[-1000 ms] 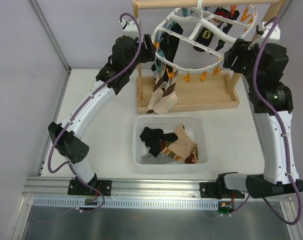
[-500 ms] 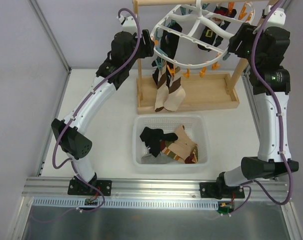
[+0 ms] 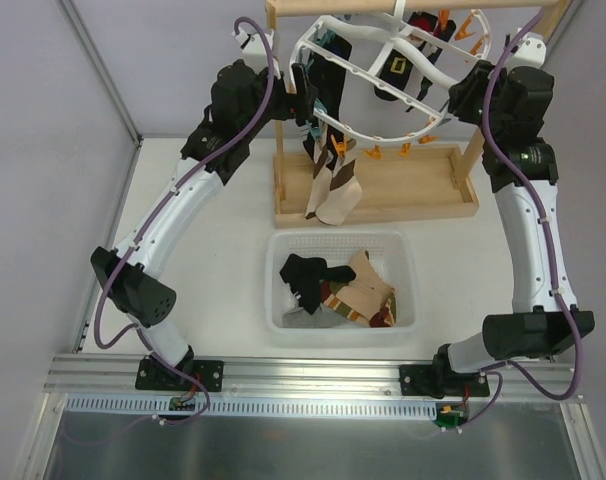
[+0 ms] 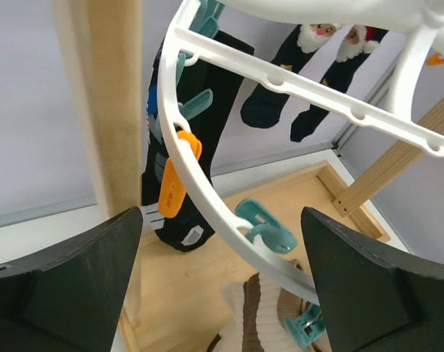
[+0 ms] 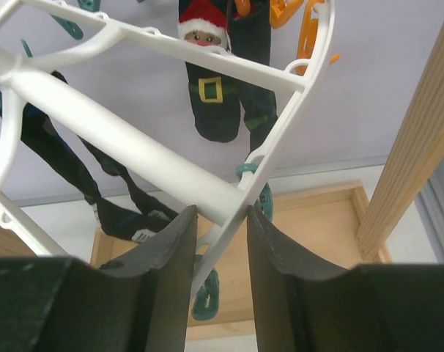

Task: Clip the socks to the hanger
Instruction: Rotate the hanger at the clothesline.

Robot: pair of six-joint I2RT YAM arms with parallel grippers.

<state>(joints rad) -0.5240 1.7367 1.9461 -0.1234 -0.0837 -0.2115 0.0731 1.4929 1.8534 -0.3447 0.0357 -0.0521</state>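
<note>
The white hanger [image 3: 368,55] hangs tilted from the wooden stand's top bar. My right gripper [image 3: 451,102] is shut on the hanger's rim where a cross bar [image 5: 119,139] meets it, with both fingers [image 5: 171,257] pressed against the plastic. Wide open at the hanger's left side is my left gripper [image 3: 301,95]; the rim [image 4: 207,198] runs between its fingers untouched. A brown-and-cream striped sock [image 3: 330,195] dangles from a teal clothespin [image 4: 266,224]. A black sock [image 4: 178,183] and dark Santa-patterned socks [image 5: 218,88] also hang clipped. More socks [image 3: 338,285] lie in the basket.
The wooden stand's base tray [image 3: 413,195] sits at the back, with its posts [image 4: 108,110] [image 5: 420,147] close beside each gripper. A white mesh basket [image 3: 338,236] stands in the table's middle, in front of the stand. Orange clothespins [image 3: 378,153] dangle along the hanger's near rim.
My left gripper has opened wide. My right gripper has closed on the hanger's rim. The hanger has tilted and swung, and the striped sock swung with it.
</note>
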